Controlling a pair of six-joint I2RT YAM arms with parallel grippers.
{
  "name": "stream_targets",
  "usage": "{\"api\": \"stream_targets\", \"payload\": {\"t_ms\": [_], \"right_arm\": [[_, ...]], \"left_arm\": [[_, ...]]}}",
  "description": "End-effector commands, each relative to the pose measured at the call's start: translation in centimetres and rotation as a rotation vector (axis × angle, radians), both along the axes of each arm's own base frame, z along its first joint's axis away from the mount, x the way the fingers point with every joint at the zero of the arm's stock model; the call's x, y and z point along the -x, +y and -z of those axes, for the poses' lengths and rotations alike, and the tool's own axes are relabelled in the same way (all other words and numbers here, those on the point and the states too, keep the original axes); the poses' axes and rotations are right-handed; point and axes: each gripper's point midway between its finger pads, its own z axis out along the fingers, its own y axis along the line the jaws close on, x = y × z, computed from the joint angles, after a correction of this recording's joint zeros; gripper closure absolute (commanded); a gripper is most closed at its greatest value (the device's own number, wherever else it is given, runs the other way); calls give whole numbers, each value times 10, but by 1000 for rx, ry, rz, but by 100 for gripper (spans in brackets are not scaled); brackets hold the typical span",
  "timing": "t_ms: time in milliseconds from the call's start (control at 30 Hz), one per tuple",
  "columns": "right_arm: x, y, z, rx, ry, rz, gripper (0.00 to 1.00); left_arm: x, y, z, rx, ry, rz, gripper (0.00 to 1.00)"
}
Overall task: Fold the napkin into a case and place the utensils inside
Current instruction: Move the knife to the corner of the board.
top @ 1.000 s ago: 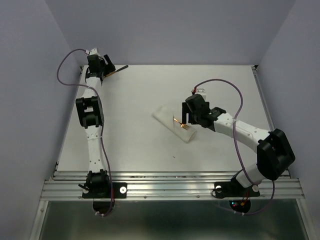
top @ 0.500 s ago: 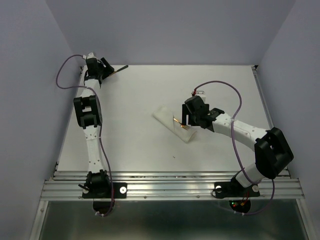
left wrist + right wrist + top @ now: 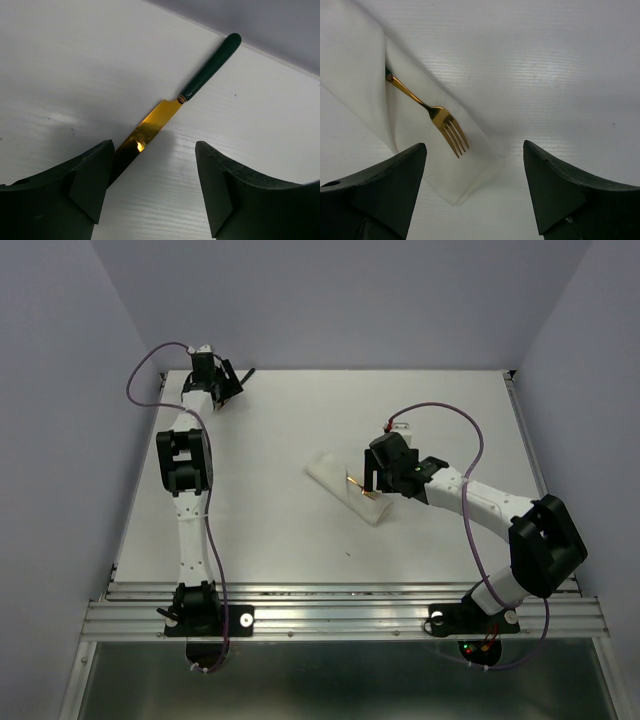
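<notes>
The napkin [image 3: 355, 65] lies folded into a narrow white case [image 3: 335, 472] at mid-table. A gold fork [image 3: 442, 125] sticks out of its open end, tines bare, handle tucked inside the fold. My right gripper [image 3: 475, 160] hovers open over that end [image 3: 372, 480], touching nothing. At the far back left, a knife [image 3: 165, 112] with a gold blade and dark green handle lies flat on the table. My left gripper [image 3: 154, 165] stands open above it. The blade runs between the jaws, its tip end under the left finger [image 3: 90, 180]. In the top view only the handle tip [image 3: 247, 370] shows beyond that gripper [image 3: 226, 382].
The back wall [image 3: 340, 300] rises just beyond the knife, and the left wall stands close to the left arm. Purple cables [image 3: 440, 410] loop over both arms. A metal rail [image 3: 340, 605] edges the table's near side.
The left gripper has swung right, over the knife, so less of it shows in the top view. Its jaws narrowed slightly. The right arm barely shifted.
</notes>
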Motion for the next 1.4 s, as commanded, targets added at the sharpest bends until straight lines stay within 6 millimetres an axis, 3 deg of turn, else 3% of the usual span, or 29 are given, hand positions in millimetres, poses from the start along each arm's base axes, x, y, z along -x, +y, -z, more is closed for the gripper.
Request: {"api": "stream_targets", "payload": {"t_ms": [0, 133, 267, 400, 500, 667, 933, 1133, 1200, 1367], "right_arm": [[-4, 1, -10, -32, -42, 11, 17], [-3, 0, -11, -36, -43, 15, 17], [0, 0, -12, -44, -46, 14, 17], [1, -2, -12, -44, -47, 17, 17], [2, -3, -11, -43, -45, 18, 17], [1, -2, -8, -38, -39, 18, 17], [0, 1, -1, -28, -21, 7, 17], [-4, 4, 3, -14, -11, -4, 16], [-6, 4, 3, -10, -12, -6, 16], [-12, 8, 5, 6, -6, -15, 16]], "left_arm": [[25, -8, -15, -51, 100, 12, 21], [43, -26, 0, -75, 173, 36, 21], [54, -47, 1, -109, 212, 58, 21], [57, -66, -14, -126, 210, 93, 21], [55, -69, -25, -135, 198, 98, 21], [39, -59, -48, -184, 112, 63, 21], [4, -42, -58, -262, -18, -9, 21], [-26, -35, -79, -219, -143, -29, 23], [-29, -35, -87, -221, -180, -36, 23], [-40, -50, -84, -183, -223, -14, 24]]}}
